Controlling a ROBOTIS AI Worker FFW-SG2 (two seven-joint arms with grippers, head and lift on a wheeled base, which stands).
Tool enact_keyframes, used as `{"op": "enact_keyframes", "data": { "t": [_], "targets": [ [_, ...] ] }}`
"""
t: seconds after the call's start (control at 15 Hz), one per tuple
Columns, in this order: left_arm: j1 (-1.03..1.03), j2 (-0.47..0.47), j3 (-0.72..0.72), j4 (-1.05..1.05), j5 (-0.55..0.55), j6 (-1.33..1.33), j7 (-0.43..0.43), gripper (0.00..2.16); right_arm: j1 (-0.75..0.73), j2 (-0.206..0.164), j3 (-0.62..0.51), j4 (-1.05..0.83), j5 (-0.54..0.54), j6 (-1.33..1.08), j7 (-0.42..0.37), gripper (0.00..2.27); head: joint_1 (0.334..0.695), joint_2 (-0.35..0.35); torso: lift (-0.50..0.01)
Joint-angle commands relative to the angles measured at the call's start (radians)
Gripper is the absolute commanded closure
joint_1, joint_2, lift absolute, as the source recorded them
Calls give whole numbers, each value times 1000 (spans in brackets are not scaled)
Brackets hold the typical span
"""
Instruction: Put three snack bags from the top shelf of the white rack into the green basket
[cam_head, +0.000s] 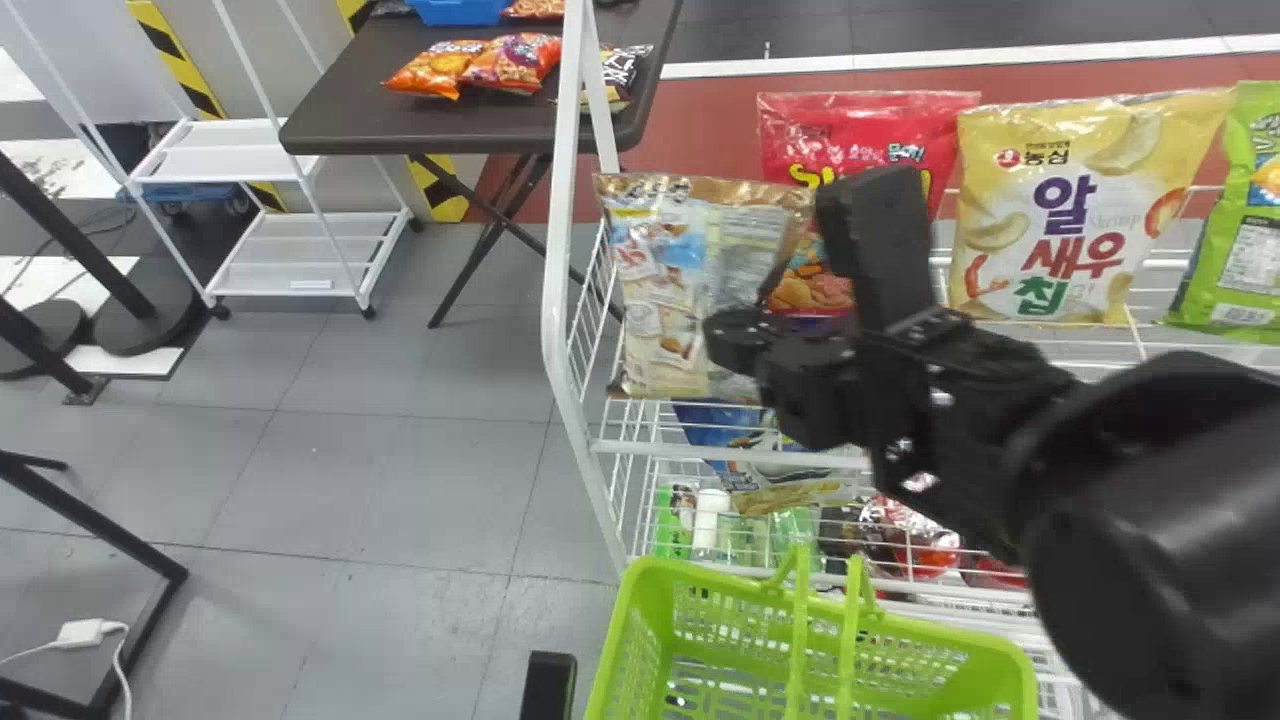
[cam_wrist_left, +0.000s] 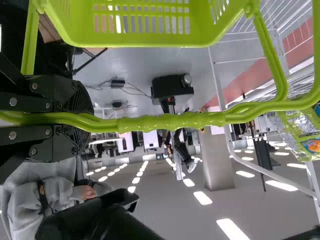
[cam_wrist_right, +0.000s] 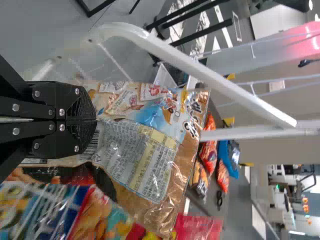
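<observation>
In the head view, you see your right gripper at the left end of the white rack, grasping the brown-and-silver snack bag. The bag is roughly upright near the left front corner of the top shelf; whether its lower edge touches the wires, you cannot tell. Toward the shelf's right end, the same view gives you the row of a red bag, partly behind the gripper, a yellow bag and a green bag. A blue bag lies lower, seen through the wires. The green basket sits low in front of the rack, and you look down into it past its raised handles.

The right wrist view adds the grip in detail: the two black fingers are closed together on one side of the bag, whose printed panel and creased film extend beyond their tips. Past the white post, it also shows you orange bags on the dark table; the head view places them inward from that table's near edge.

The left wrist view supplies the hold on the basket: your left gripper is clenched around both handles, brought side by side, with the slotted basket wall apart from the fingers.
</observation>
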Motion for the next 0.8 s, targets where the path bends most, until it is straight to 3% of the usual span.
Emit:
{"op": "enact_keyframes", "data": {
  "t": [0.0,0.2,0.33,0.4,0.6,0.67,0.73],
  "targets": [
    [-3,-2,-4,-1,-3,0,5,2145,113,-73,-92,-178,-47,72,-6,2246,695,58,0],
    [-16,-2,-19,-7,-11,0,19,2145,318,-135,-287,-382,-146,87,8,2246,695,-68,0],
    [-31,-3,-15,-5,-11,0,39,2145,464,-149,-451,-493,-229,87,57,2246,695,-153,0],
    [-31,-5,-7,-7,-11,0,44,2145,512,-149,-519,-517,-274,87,79,2246,695,-231,0],
    [-3,-31,33,-28,-6,0,45,2145,637,-135,-680,-552,-350,87,166,2246,695,-344,0],
    [7,-40,44,-39,-8,-6,47,2145,671,-129,-723,-552,-358,87,191,2246,695,-344,0],
    [12,-40,42,-51,-8,-10,56,2145,703,-96,-766,-552,-357,96,238,2246,695,-350,0]
  ]
}}
